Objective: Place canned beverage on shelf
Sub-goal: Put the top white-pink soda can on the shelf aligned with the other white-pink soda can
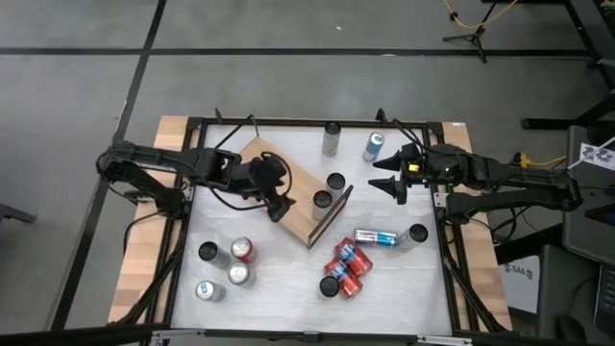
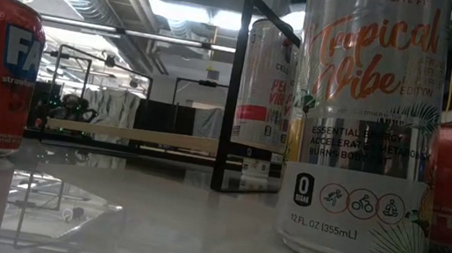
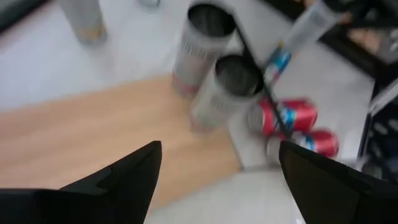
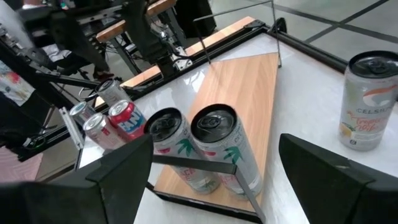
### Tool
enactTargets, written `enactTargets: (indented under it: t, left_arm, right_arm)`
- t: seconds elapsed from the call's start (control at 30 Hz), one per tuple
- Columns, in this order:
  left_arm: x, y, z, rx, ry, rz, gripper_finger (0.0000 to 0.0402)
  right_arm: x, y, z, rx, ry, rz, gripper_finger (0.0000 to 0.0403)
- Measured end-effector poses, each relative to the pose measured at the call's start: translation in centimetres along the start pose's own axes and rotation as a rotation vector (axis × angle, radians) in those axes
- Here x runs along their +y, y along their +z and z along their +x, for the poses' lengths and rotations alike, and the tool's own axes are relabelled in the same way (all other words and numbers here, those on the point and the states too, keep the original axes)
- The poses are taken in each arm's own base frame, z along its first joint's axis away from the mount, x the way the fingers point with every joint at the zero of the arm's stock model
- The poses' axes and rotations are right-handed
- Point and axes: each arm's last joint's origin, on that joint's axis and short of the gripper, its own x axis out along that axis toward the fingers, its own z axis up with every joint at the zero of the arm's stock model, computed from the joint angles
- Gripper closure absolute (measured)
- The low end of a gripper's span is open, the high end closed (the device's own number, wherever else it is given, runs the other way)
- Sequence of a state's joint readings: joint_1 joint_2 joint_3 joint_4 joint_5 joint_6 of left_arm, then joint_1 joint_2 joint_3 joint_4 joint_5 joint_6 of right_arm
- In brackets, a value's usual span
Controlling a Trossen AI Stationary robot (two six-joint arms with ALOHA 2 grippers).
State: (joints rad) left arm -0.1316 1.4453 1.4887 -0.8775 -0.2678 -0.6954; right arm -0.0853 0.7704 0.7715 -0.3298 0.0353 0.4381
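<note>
The shelf, a light-wood board on a black wire frame, lies slantwise at mid-table. Two silver cans stand upright on its right end; the right wrist view shows them behind the frame's wire. My left gripper hovers open over the board's near-left part, and its fingers have nothing between them above the wood. My right gripper is open too. It sits right of the shelf, pointing at the two cans, and is apart from them.
Loose cans are scattered around: a silver one and a blue one at the far side, a lying can, red cans near front, and several more front left. One tall can fills the low view.
</note>
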Motion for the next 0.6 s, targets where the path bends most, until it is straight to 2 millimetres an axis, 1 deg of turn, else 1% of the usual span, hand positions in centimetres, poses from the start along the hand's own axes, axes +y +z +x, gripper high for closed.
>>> enactTargets:
  t: [0.17,0.27,0.43,0.6]
  left_arm:
    - [-0.9,0.9,1.0,-0.117,-0.009,0.093,0.0082]
    - [-1.7,1.3,2.2,-0.163,-0.027,0.173,0.0082]
    - [-2.8,1.3,5.2,-0.173,-0.035,0.286,0.0082]
    - [-3.1,1.0,7.3,-0.153,-0.026,0.293,0.0082]
  right_arm:
    - [0.0,0.0,0.0,0.001,-0.001,0.001,0.0061]
    - [0.0,0.0,0.0,0.001,-0.001,0.001,0.0061]
    - [0.0,0.0,0.0,0.002,-0.001,0.002,0.0061]
    - [0.0,0.0,0.0,0.002,-0.001,0.002,0.0061]
